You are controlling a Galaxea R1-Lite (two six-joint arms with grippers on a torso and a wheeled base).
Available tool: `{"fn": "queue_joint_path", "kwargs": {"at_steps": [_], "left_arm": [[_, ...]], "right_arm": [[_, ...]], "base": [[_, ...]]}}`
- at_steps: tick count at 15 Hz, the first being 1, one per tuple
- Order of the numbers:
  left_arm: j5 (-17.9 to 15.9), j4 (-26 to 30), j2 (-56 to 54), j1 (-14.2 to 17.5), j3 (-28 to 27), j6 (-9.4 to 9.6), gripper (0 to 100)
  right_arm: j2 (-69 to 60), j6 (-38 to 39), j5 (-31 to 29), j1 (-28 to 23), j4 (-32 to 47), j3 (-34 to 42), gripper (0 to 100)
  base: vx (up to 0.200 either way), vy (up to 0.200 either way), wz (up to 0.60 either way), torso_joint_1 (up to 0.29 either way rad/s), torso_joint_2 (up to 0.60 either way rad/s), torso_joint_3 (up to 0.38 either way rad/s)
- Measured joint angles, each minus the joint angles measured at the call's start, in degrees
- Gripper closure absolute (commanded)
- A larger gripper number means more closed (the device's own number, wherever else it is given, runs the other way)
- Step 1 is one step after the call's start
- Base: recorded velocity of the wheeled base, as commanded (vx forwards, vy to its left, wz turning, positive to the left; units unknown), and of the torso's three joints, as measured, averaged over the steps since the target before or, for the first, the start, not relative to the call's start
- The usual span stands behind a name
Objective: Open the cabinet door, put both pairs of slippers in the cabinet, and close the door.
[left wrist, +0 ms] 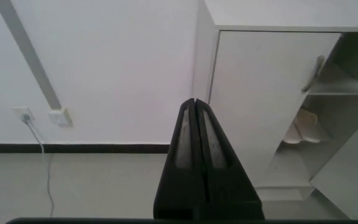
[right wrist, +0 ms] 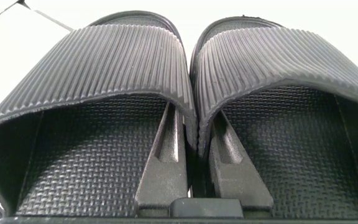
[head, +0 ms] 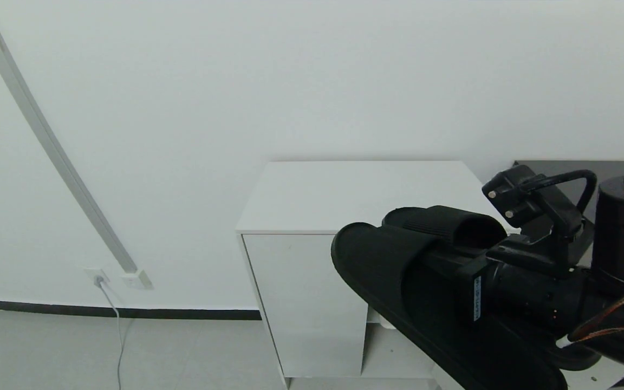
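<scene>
Right tool point(right wrist: 195, 134) pinches slippers point(head: 393, 260) before cabinet point(head: 355, 195) (door point(head: 306, 298) open) on grey floor point(head: 128, 352); left tool point(left wrist: 195, 109) closed, empty.

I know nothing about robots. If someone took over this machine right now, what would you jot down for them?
Left gripper: jaws shut, empty, facing the cabinet.
Right gripper: jaws shut on the black slippers, held up in front of the cabinet.
Done: the door is open; the light slippers lie inside, below a shelf.
Left: put the black slippers in, then close the door.
</scene>
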Motion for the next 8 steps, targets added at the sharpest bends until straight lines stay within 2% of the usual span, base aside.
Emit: {"fn": "queue_joint_path", "kwargs": {"at_steps": [8], "left_arm": [[0.0, 0.0, 0.0, 0.0, 0.0, 0.00, 100]], "right_arm": [[0.0, -0.5, 0.1, 0.0, -0.1, 0.9, 100]], "base": [[0.000, -0.200, 0.00, 0.001, 0.00, 0.002]]}}
